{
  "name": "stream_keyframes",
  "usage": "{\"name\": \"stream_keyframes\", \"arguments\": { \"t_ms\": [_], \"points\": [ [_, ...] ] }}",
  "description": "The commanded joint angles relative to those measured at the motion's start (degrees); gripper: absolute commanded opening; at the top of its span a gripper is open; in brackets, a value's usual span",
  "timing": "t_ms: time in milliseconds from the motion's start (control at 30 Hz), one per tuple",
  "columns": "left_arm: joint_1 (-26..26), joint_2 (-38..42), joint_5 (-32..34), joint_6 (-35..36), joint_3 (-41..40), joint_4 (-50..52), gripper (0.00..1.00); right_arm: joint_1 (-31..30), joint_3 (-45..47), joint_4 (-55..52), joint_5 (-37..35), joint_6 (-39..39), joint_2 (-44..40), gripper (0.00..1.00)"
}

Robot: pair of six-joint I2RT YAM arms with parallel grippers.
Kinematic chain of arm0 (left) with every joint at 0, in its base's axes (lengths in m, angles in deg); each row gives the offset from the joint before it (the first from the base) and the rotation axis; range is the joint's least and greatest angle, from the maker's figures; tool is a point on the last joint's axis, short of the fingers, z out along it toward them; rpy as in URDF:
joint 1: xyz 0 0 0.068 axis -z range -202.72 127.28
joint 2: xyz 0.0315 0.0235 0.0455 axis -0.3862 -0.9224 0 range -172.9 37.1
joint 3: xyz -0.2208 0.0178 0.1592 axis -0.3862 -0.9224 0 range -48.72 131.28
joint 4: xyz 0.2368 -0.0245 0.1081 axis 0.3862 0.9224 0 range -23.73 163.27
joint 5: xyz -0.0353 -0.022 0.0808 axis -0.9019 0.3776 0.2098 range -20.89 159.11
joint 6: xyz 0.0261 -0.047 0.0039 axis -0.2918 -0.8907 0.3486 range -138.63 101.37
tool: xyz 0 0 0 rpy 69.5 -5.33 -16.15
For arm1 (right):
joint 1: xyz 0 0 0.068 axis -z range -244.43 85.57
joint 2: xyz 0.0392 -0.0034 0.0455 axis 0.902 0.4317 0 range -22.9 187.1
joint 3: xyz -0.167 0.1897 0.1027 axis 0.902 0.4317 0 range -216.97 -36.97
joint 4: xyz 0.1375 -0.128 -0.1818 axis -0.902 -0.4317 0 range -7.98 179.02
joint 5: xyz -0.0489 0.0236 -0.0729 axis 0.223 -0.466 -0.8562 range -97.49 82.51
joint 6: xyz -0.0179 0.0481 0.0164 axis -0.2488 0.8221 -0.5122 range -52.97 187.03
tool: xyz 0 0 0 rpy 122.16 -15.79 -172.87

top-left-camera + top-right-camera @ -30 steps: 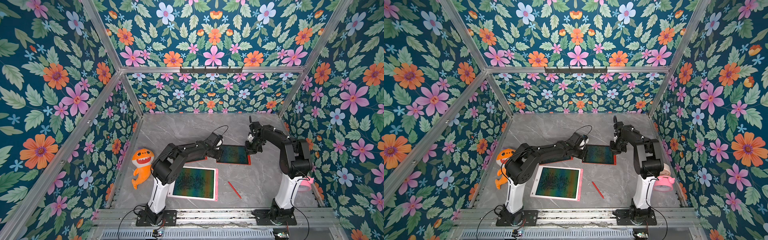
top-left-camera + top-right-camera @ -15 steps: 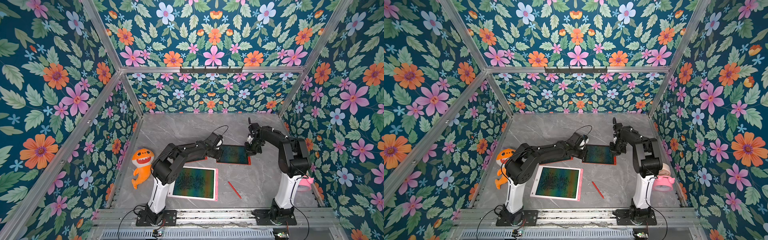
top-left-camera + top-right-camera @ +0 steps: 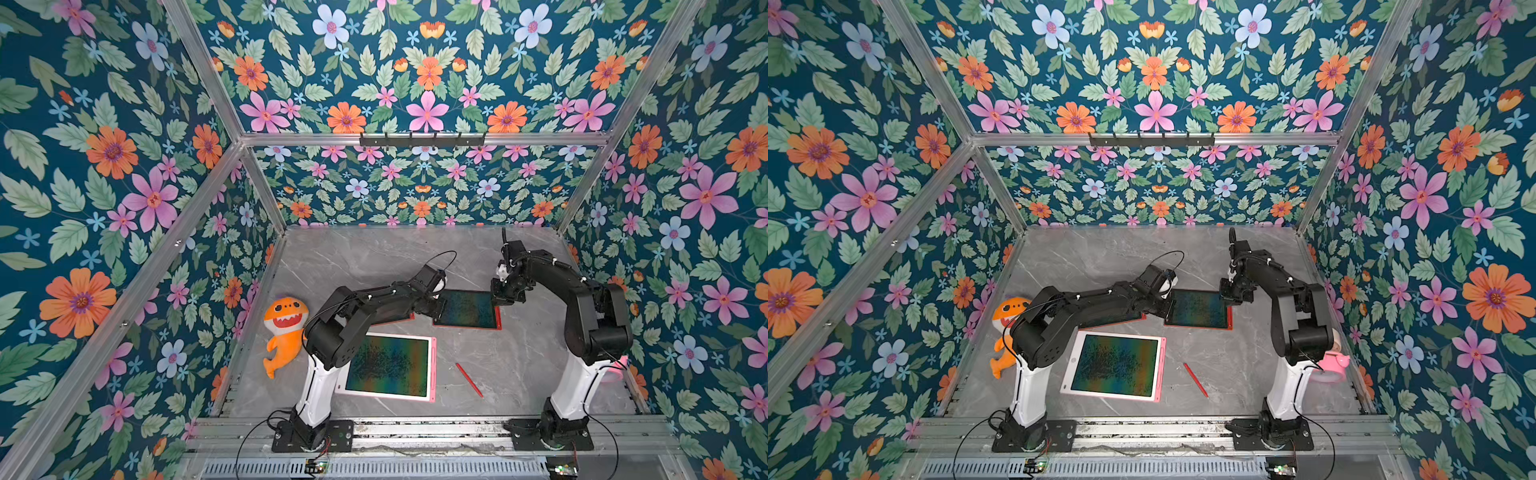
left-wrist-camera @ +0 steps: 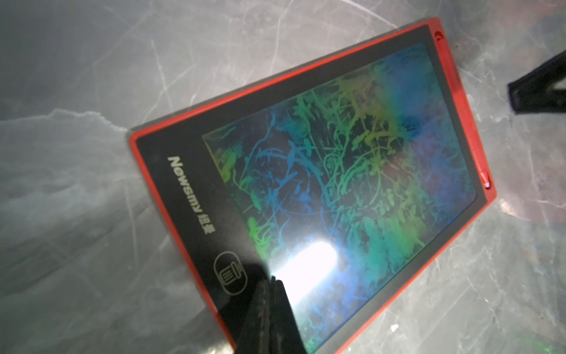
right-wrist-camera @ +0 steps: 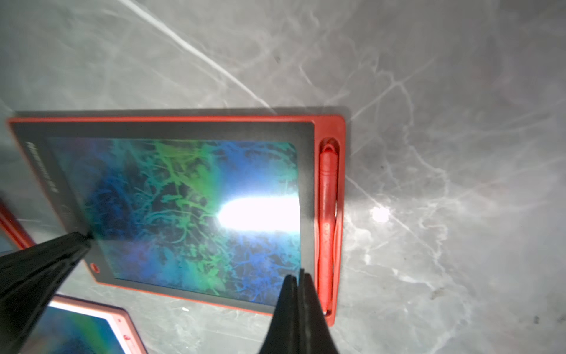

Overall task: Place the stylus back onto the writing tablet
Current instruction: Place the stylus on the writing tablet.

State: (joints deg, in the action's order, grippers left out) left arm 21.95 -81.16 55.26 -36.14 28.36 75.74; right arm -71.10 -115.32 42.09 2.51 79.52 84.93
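A red stylus [image 3: 469, 380] [image 3: 1196, 380] lies loose on the grey table, in front of the red writing tablet [image 3: 467, 309] [image 3: 1200, 309] [image 4: 337, 184] [image 5: 183, 199]. Another red stylus [image 5: 327, 214] [image 4: 477, 153] sits in that tablet's side slot. My left gripper [image 3: 440, 305] [image 4: 272, 279] is shut and empty, its tip over the tablet's end by the bin symbol. My right gripper [image 3: 498, 297] [image 5: 298, 272] is shut and empty too, its tip at the opposite end, right beside the slotted stylus.
A larger pink tablet [image 3: 390, 365] [image 3: 1117, 365] lies at the front, left of the loose stylus. A second red tablet [image 3: 1121, 322] is mostly hidden under my left arm. An orange shark plush [image 3: 286, 332] lies by the left wall. A pink object [image 3: 1331, 368] sits behind my right arm's base.
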Motion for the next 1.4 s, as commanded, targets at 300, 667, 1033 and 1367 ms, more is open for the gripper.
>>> {"name": "stream_keyframes", "arguments": {
  "t_ms": [300,667,1033,1367],
  "points": [
    [0.03,-0.65,0.79,0.61,-0.09,3.66,0.03,0.09,0.25,-2.99,-3.89,-0.78,2.79,0.0],
    [-0.01,-1.01,0.57,0.64,0.18,3.72,0.03,0.05,0.73,-3.1,-3.71,-1.24,4.99,0.01],
    [-0.02,-1.28,0.57,0.54,0.4,3.84,0.03,-0.9,0.69,-5.2,-10.52,-0.73,8.49,0.0],
    [-0.01,2.31,3.12,0.16,-2.42,1.24,0.01,-0.66,2.44,-2.65,-5.0,1.01,1.81,0.0]
  ]
}}
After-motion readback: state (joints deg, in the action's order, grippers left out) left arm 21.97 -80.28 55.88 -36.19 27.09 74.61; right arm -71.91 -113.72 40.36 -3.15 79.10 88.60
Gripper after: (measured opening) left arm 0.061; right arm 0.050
